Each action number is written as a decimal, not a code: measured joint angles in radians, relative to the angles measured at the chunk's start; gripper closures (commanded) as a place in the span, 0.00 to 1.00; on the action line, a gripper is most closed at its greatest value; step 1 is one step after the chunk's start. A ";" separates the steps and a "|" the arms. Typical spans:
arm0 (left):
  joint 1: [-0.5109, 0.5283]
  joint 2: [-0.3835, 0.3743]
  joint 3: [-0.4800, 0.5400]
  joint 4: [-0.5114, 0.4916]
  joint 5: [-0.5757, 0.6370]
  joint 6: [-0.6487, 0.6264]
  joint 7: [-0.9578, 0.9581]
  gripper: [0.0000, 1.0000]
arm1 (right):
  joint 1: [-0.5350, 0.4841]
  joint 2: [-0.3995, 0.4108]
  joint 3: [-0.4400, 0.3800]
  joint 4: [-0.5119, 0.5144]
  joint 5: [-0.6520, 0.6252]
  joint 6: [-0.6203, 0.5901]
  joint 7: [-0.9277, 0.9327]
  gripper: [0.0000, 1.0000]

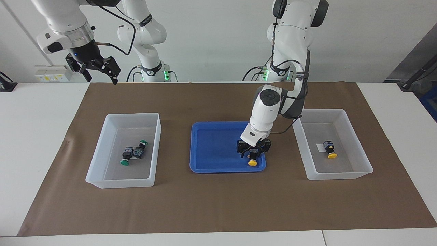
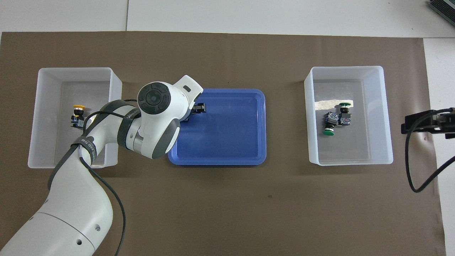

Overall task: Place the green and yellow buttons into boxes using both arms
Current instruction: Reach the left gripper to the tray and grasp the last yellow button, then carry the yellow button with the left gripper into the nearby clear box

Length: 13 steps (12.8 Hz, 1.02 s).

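My left gripper (image 1: 253, 153) is down in the blue tray (image 1: 215, 147), open, with a finger on each side of the body of a yellow button (image 1: 252, 163) lying there. In the overhead view the arm hides that button and only one fingertip (image 2: 201, 107) shows. The box (image 1: 321, 111) at the left arm's end holds another yellow button (image 1: 330, 150). Two green buttons (image 1: 131, 155) lie side by side in the box (image 1: 132, 115) at the right arm's end. My right gripper (image 1: 99, 67) waits open, high over the table's edge at its own end.
A brown mat (image 1: 218, 205) covers most of the white table, and the tray sits at its middle between the two boxes. The left arm's elbow (image 2: 156, 121) leans over the tray's edge and the gap beside its box (image 2: 74, 69).
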 measured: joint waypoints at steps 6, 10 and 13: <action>-0.005 -0.022 0.004 -0.032 0.002 0.001 -0.007 1.00 | -0.006 0.000 -0.001 0.000 0.004 0.000 -0.009 0.00; 0.021 -0.140 0.026 -0.030 0.002 -0.047 -0.015 1.00 | -0.005 -0.006 -0.001 0.000 0.005 0.000 -0.009 0.00; 0.105 -0.251 0.032 -0.032 0.003 -0.136 -0.006 1.00 | -0.005 -0.013 0.000 0.000 0.005 0.000 -0.009 0.00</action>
